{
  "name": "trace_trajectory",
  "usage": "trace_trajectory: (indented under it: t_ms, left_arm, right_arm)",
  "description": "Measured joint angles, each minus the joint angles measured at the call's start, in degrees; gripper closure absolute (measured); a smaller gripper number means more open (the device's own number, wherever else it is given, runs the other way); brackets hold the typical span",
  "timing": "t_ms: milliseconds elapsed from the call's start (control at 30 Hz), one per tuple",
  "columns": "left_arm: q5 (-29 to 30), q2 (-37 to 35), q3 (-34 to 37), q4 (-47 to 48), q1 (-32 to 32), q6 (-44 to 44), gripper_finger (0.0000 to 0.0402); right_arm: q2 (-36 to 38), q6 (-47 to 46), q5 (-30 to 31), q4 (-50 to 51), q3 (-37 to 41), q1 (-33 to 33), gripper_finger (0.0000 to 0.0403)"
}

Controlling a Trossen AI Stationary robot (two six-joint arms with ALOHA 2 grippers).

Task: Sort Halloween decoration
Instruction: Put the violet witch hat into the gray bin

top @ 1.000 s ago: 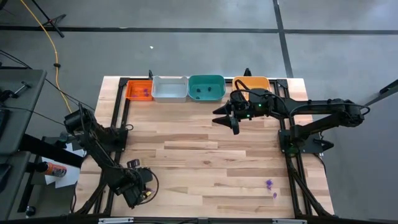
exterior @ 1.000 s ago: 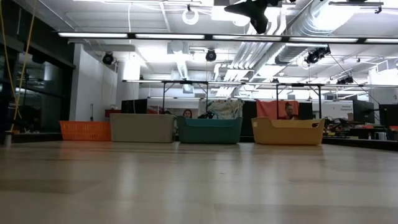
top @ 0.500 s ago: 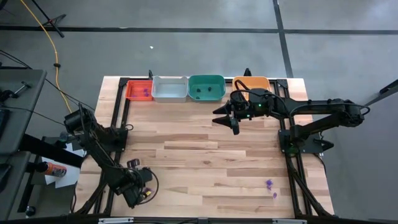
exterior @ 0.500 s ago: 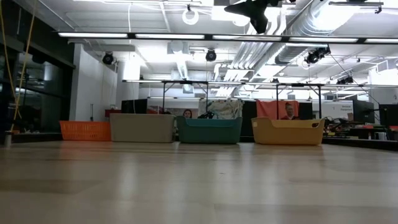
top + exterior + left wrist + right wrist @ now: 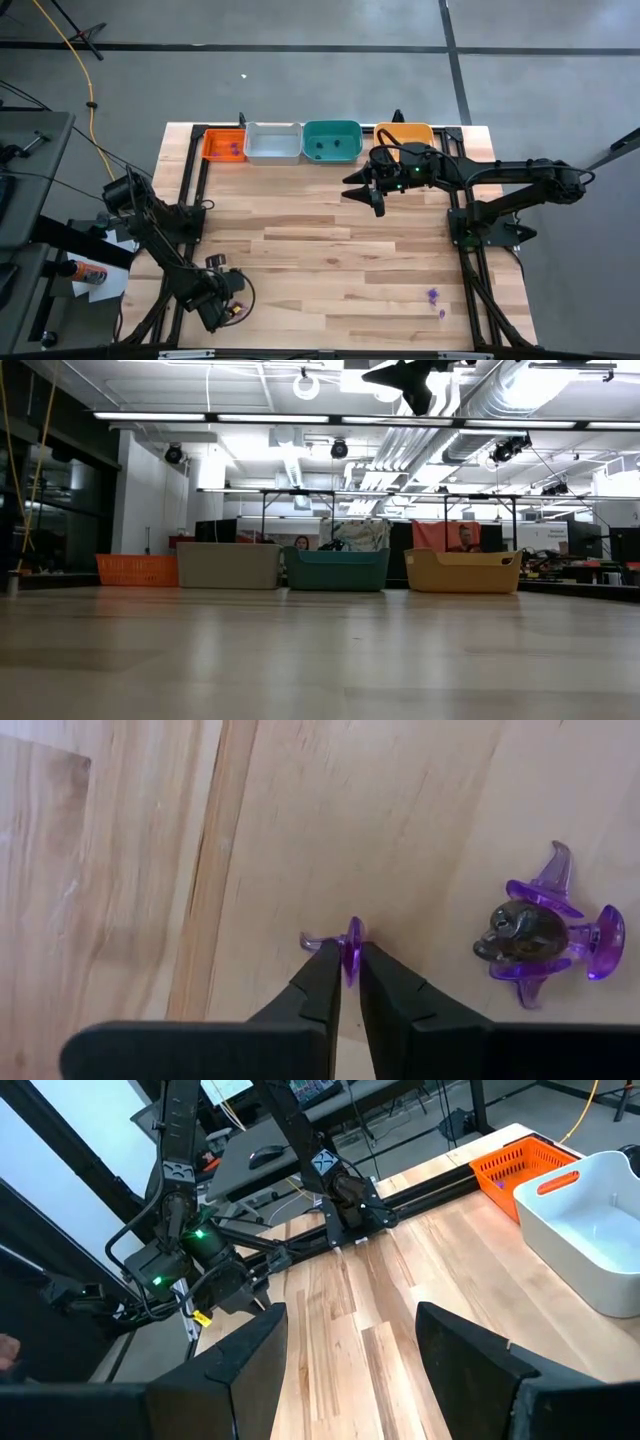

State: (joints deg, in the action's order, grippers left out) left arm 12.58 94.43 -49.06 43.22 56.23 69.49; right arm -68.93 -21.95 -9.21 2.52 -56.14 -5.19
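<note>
Fingers (image 5: 322,982) of left arm pinched on thin purple plastic trinket (image 5: 350,948) over pale wood-grain table (image 5: 400,830).

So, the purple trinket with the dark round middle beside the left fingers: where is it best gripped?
Probably across the dark round middle, coming straight down from above. The trinket lies flat on the table; its thin purple points look harder to pinch.

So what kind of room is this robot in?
Probably a big workshop or lab: bare ceiling ducts, a concrete floor, and more work tables behind the wooden table.
</note>
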Motion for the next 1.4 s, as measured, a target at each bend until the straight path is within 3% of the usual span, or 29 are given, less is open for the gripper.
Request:
trace_trajectory:
  t_ms: [333,500,667,833,933,1067,1233,1400]
  left_arm:
    - [-1.22,-1.2,0.23,-0.01,-1.66,3.33,0.04]
    - [-0.03,-8.05,0.31,5.03,-3.23,2.3,0.0401]
    - [9.07,-20.03,0.31,12.69,-7.86,1.48,0.0401]
    - [21.89,-32.21,0.24,10.48,-18.27,-11.02,0.0401]
    - [26.78,-37.06,0.24,2.91,-27.05,-24.68,0.0401]
    - [25.17,-39.53,0.24,-15.07,-39.6,-46.9,0.0401]
    - [13.62,-37.98,0.17,-40.95,-52.91,-66.43,0.0401]
    - [0.39,-35.38,0.07,-57.67,-62.01,-70.64,0.0401]
  right_arm:
    - [0.0,0.08,-0.02,0.02,0.0,-0.04,0.0187]
    - [0.0,0.62,-0.04,0.02,0.0,-0.04,0.0187]
    - [0.0,1.5,-0.06,0.0,0.0,-0.07,0.0187]
    - [0.0,1.48,-0.24,0.0,0.0,-0.72,0.0187]
    - [-0.01,1.46,-0.24,-0.28,0.0,-1.16,0.0187]
    - [-0.02,1.48,-0.22,-1.44,0.0,-1.64,0.0187]
    - [-0.02,4.61,3.84,-6.12,0.0,-2.04,0.0187]
    - [-0.02,14.37,5.74,-13.28,0.0,-2.05,0.0187]
